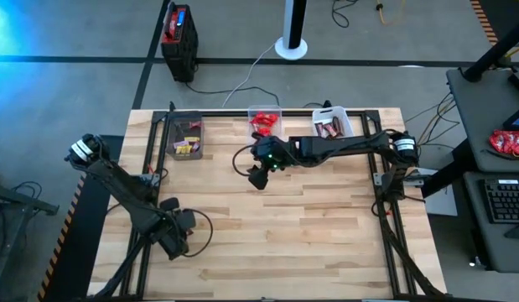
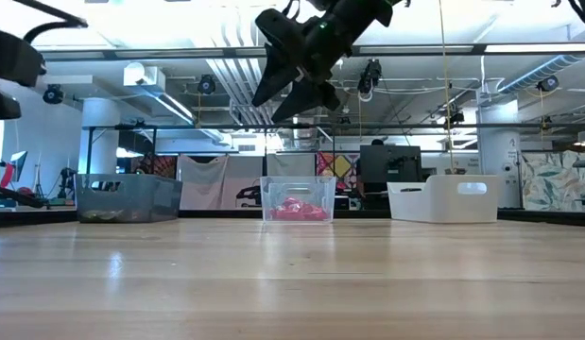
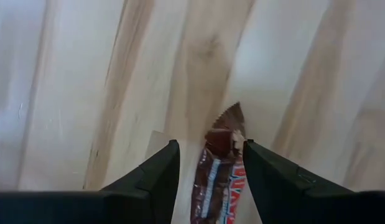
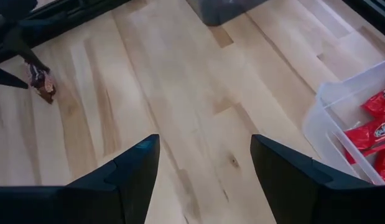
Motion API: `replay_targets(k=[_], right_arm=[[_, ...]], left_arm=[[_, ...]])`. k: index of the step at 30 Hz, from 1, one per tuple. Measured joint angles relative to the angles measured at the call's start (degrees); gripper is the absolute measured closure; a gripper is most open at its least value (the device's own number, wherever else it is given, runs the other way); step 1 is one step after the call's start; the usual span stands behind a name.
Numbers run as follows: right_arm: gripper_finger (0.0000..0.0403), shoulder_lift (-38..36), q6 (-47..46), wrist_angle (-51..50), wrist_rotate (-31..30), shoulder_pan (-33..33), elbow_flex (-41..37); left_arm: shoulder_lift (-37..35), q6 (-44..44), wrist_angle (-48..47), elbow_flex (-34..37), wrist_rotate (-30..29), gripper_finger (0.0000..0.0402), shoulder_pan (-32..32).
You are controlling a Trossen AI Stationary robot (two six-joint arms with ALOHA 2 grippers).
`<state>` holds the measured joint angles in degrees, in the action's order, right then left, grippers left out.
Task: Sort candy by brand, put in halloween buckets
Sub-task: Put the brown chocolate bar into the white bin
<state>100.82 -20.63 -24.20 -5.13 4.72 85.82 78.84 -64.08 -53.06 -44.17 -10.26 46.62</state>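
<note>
Jaws of the left gripper [image 3: 208,163] hung part open over a dark brown wrapped candy bar [image 3: 218,177], needing firm grip; right gripper [image 4: 204,168] gaped empty.

dark brown bar [image 3: 218,180] cut off below, clear bin [image 4: 357,127] cropped at edge

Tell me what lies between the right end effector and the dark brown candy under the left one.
Only bare wooden table, per the right wrist view: nothing sits between the open right end effector and the brown candy.
</note>
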Motion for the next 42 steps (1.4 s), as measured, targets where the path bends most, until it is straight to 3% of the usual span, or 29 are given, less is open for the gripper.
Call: replay_targets(k=[7, 11, 18, 27, 31, 34, 39, 42], right_arm=[[0.0158, 0.0, -1.0, -1.4, -0.4, -0.6, -0.2], [0.0158, 0.0, -1.2, -1.4, -0.5, -1.5, -0.7], [0.0158, 0.0, -1.9, -1.3, -1.0, -2.6, -1.1], [0.0158, 0.0, -2.0, -1.3, -1.0, -4.3, -1.2], [0.0158, 0.0, -1.9, -0.8, -1.0, -5.8, -1.9], [0.0158, 0.0, -1.5, 1.9, -1.0, -7.8, -3.5], [0.0158, 0.4, 8.2, 17.8, -1.0, -13.2, -9.5], [0.0158, 0.4, 15.2, 31.9, -0.9, -17.1, -14.3]], left_arm=[[-0.1, 1.5, 1.2, -0.6, 0.3, 0.0242, 3.6], [0.5, 1.7, 3.8, 2.0, 0.5, 0.0242, 6.7], [0.6, -2.5, 9.5, 7.7, 0.0, 0.0248, 6.9], [0.5, -1.7, 9.6, 6.2, -4.3, 0.0352, 7.0], [0.5, 0.5, 9.5, 3.7, -10.0, 0.0370, 7.0], [0.4, 3.4, 9.4, 1.6, -18.2, 0.0370, 7.0], [0.3, 10.5, 10.7, -1.8, -34.1, 0.0328, 6.8], [0.2, 15.5, 13.1, -3.1, -40.4, 0.0322, 6.5]])
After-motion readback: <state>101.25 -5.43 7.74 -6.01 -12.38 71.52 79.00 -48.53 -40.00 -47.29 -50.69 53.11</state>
